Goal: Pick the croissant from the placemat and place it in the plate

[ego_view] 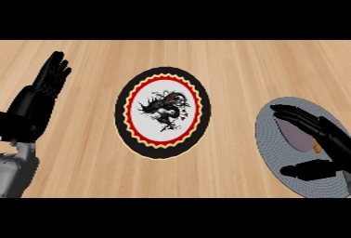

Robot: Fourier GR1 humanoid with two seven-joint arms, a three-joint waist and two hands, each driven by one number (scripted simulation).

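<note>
The plate (163,113) lies at the middle of the counter, oval to the eye, with a black rim, a red ring and a white centre bearing a dark dragon figure. Nothing lies on it. A round grey placemat (274,153) sits at the right edge. My right hand (328,139) hovers over the mat with its fingers (295,116) stretched toward the upper left and its thumb (308,170) spread wide below. Only a small orange sliver of the croissant (317,147) shows beside the palm; the hand hides the remainder. At the left edge, my left hand (37,100) rests open, fingers up.
The counter (240,65) is light wood, bare between the plate and the placemat. An eggplant lies on the mat beneath the right hand's fingers.
</note>
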